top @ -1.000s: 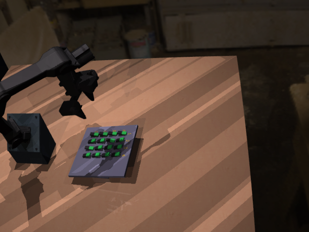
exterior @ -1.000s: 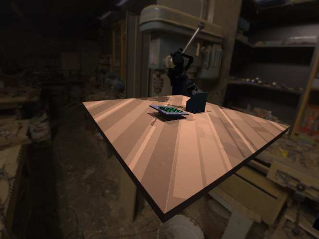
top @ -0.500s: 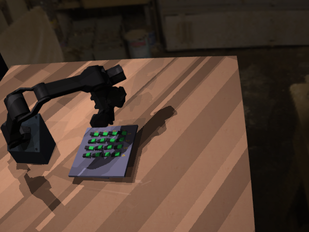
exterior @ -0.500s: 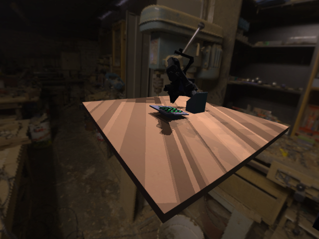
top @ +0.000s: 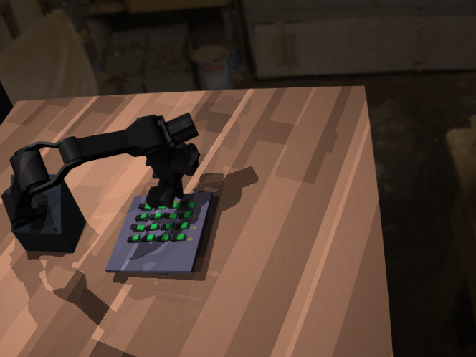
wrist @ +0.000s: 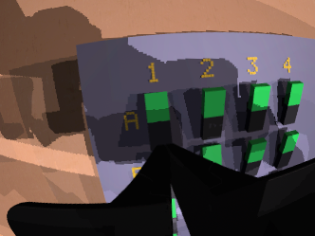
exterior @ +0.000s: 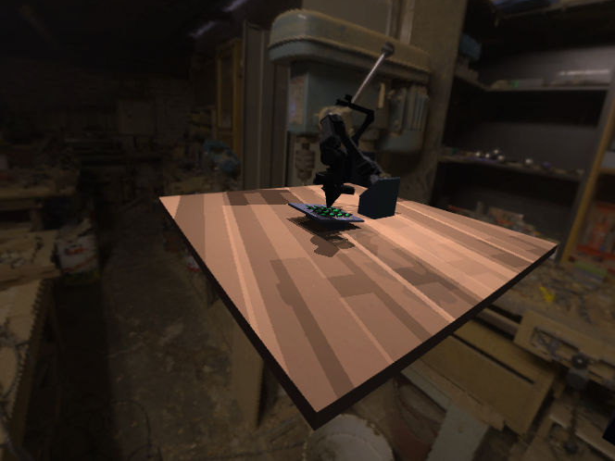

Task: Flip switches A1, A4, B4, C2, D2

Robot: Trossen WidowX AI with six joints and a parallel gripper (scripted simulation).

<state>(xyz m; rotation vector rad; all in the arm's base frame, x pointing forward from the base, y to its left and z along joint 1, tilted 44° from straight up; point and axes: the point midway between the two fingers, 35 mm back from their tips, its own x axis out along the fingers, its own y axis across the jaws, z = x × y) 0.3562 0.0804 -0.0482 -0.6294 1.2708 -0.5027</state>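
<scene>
Switch panel point(top: 158, 264) point(exterior: 299, 205) point(wrist: 105, 71) on table, under arm. Gripper point(top: 162, 204) point(exterior: 329, 205) point(wrist: 165, 153) clenched, empty; tips near A1 point(top: 188, 205) point(wrist: 157, 108). Likely step: A1. Confirm raised end, centre tips there, press straight down, lift before moving sideways; B1 must stay untouched.

Tabletop point(top: 317, 229) point(exterior: 328, 296) point(wrist: 266, 8): smooth wood look, striped grain, low sheen; panel point(top: 158, 259) point(exterior: 357, 219) point(wrist: 106, 64): smooth, matt; arm point(top: 107, 142) point(exterior: 348, 147): dark, satin finish; lever point(exterior: 370, 73) behind: shiny metal look.

B1 switch: hidden behind gripper point(top: 165, 206) point(exterior: 329, 205) point(wrist: 172, 147) in wrist view | row letters C, D: hidden there
</scene>
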